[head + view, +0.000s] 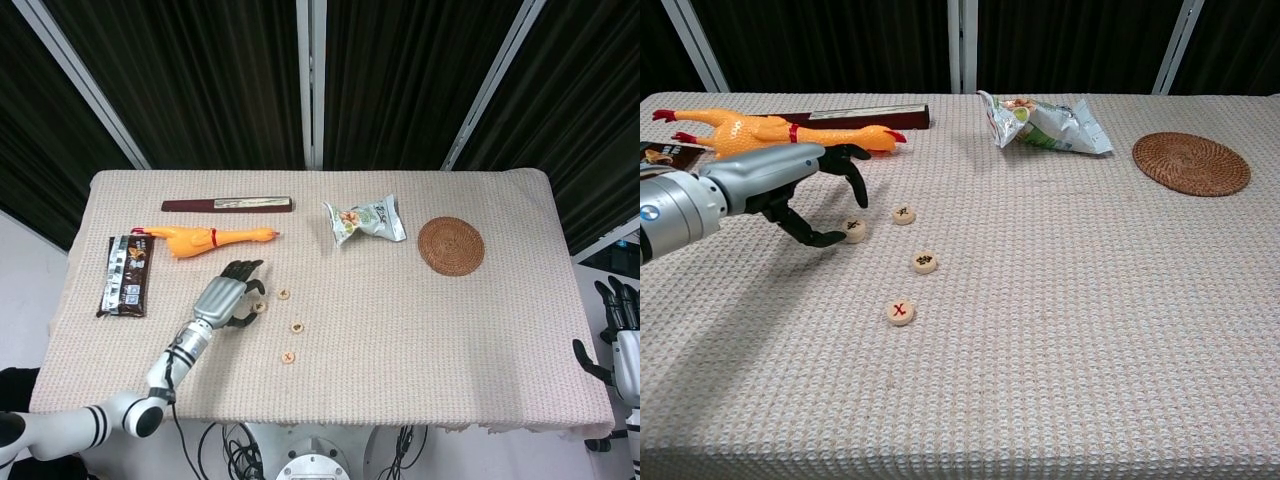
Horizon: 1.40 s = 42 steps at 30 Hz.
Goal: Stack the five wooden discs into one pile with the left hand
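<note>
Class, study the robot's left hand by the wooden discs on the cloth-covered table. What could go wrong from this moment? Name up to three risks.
1. The left hand touches the nearest disc only with a fingertip, so it might skid away rather than lift.
2. Most discs lie flat on the woven tablecloth, which leaves little edge to grip.
3. Only four discs show; a fifth may be hidden and get missed.

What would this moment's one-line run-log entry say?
left hand: thumb touching stack of two wooden discs | three other discs apart, unstacked | right hand: off table
</note>
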{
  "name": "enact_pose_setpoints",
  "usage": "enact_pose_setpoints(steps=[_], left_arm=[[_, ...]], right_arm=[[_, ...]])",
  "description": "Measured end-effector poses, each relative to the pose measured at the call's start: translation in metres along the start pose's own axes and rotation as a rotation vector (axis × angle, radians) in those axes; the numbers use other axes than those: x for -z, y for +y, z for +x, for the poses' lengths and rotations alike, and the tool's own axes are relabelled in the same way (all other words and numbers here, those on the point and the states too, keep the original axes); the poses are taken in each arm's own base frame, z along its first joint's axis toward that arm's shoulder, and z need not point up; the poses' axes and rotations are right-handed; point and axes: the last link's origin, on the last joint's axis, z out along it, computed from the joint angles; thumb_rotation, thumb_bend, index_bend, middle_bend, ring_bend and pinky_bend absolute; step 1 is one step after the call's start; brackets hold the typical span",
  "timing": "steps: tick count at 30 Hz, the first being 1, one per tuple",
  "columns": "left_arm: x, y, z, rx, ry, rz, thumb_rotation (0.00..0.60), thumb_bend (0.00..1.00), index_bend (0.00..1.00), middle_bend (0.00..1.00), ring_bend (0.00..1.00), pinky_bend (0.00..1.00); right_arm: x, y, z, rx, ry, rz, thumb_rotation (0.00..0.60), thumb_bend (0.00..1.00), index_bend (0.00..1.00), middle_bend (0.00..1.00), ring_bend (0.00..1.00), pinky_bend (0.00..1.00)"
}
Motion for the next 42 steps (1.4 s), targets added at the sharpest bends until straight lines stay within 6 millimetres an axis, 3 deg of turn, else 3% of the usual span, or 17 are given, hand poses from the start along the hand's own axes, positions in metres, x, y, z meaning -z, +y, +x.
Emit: enact_pose_setpoints(steps=[9, 20, 29, 42], left_arm=[[0.011, 0.026, 0.006, 0.040, 0.020, -0.101, 0.600, 0.30, 0.40, 0.02, 0.00, 0.00], [0.003, 0.058, -0.020, 0.026, -0.042, -0.223, 0.600, 0.29, 0.40, 0.02, 0.00, 0.00], [-0.009, 0.066, -0.031, 0.012, -0.050, -0.248, 0.600, 0.29, 0.40, 0.02, 0.00, 0.00], [-0.012, 0.057, -0.031, -0.059, -0.033, -0.210, 0.600, 0.29, 0.41, 0.02, 0.00, 0.00]], right_arm=[[0.003, -0.002, 0.003, -0.004, 0.017, 0.015, 0.600, 0.28, 0.00, 0.00, 0.00, 0.00], [0.015, -0.009, 0.010, -0.030, 0.071, 0.094, 0.600, 0.28, 0.00, 0.00, 0.00, 0.00], [0.016, -0.007, 0.010, -0.033, 0.071, 0.091, 0.600, 0.28, 0.00, 0.00, 0.00, 0.00], [0.015, -0.007, 0.010, -0.033, 0.066, 0.087, 0.600, 0.28, 0.00, 0.00, 0.00, 0.00]])
